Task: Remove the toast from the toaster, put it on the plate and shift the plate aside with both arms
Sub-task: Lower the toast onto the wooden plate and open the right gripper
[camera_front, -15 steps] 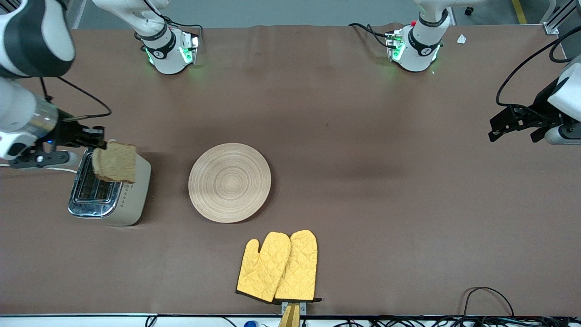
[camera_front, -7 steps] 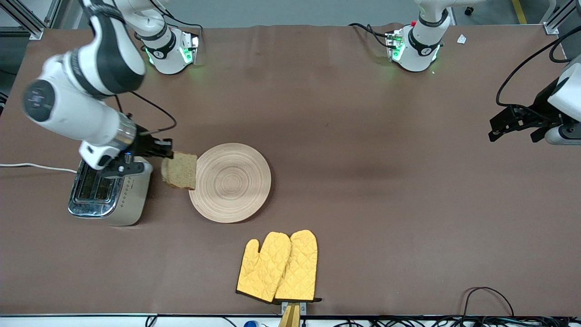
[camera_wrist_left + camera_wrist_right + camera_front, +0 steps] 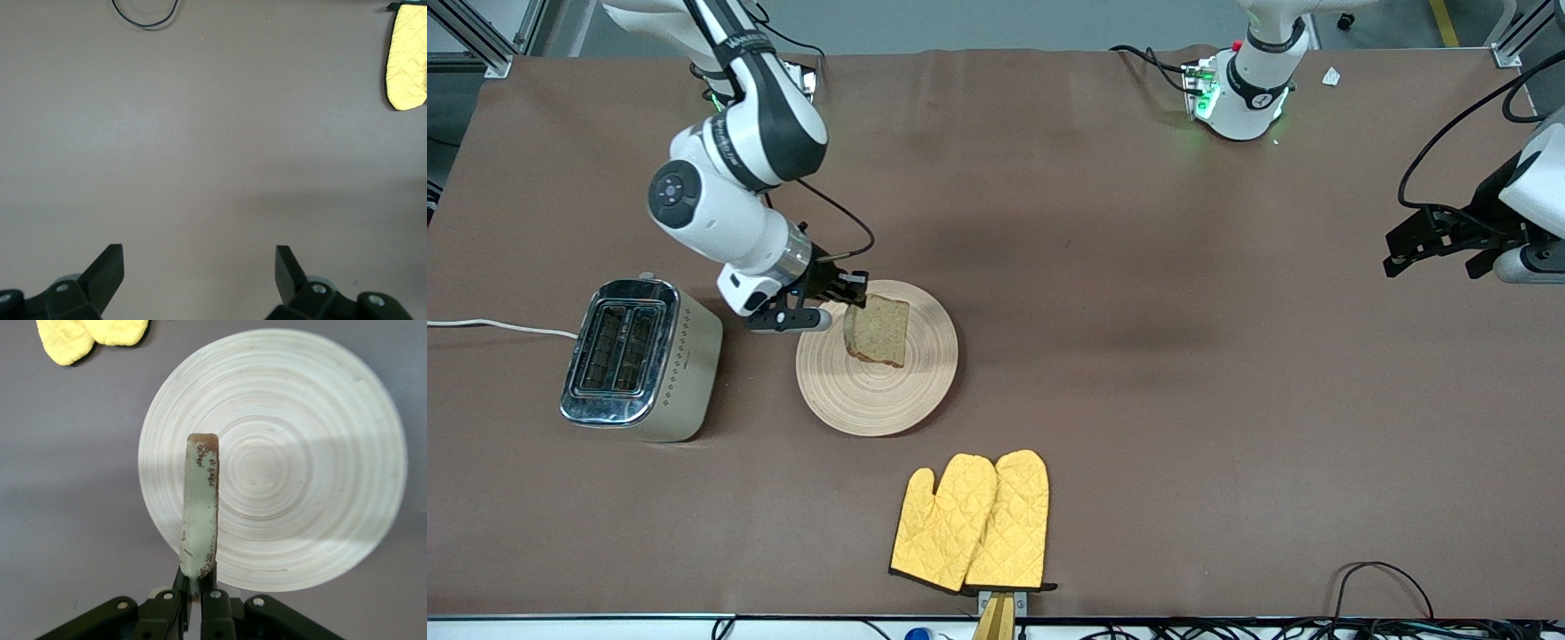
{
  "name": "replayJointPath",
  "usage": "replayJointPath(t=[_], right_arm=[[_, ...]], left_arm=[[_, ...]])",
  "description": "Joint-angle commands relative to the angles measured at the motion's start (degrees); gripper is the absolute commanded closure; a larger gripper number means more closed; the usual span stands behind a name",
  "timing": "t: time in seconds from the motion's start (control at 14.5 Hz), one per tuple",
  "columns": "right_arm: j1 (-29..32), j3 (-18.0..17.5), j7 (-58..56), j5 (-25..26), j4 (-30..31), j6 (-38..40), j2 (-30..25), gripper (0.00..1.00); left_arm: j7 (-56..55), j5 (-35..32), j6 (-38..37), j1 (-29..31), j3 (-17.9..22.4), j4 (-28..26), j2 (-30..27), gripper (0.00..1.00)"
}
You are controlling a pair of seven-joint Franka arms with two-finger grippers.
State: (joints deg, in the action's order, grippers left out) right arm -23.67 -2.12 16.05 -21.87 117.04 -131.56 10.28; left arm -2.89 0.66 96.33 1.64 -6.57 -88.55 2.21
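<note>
Toast (image 3: 878, 330) hung edge-down over the plate (image 3: 925, 391), pinched by 1 crust edge in the right gripper (image 3: 855, 296), whose jaws were clamped tight on the slice. In the right wrist view the slice (image 3: 200, 520) stood on edge above the plate (image 3: 320, 453), over the part of it away from the toaster rather than over the middle. The toaster (image 3: 640, 360) sat at the right arm's end of the table, and both its slots looked empty as far as I could make out.

By my reading the placing step was in hand: the slice was out, but not yet set down. The next move would call for lowering it, tipping it flat and then letting go, or it might land on edge and roll off.

The left gripper (image 3: 1436, 242) waited over bare table at the left arm's end, its jaws spread wide and holding nothing (image 3: 200, 273).

Whether the lower crust already touched the plate could not be told. 2 yellow mitts (image 3: 971, 523) lay nearer the camera than the plate, and the left arm was cut off at the frame's edge.
</note>
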Motion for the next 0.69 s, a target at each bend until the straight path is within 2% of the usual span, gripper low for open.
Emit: replayJointPath(t=[0.0, 0.34, 0.62], right_arm=[[-0.94, 0.62, 0.21, -2.12, 1.35, -3.34, 0.96, 1.0], [-0.16, 0.62, -1.27, -2.12, 2.84, -8.53, 4.22, 1.0], [2.74, 0.54, -5.66, -2.12, 4.24, -9.24, 5.54, 1.0]], left_arm=[[-0.54, -1.19, -1.23, 0.2, -0.38, 1.45, 0.6, 0.0], [-0.98, -1.19, -1.23, -0.15, -0.38, 1.63, 0.6, 0.0], [-0.89, -1.19, -1.23, -0.15, -0.38, 1.63, 0.6, 0.0]])
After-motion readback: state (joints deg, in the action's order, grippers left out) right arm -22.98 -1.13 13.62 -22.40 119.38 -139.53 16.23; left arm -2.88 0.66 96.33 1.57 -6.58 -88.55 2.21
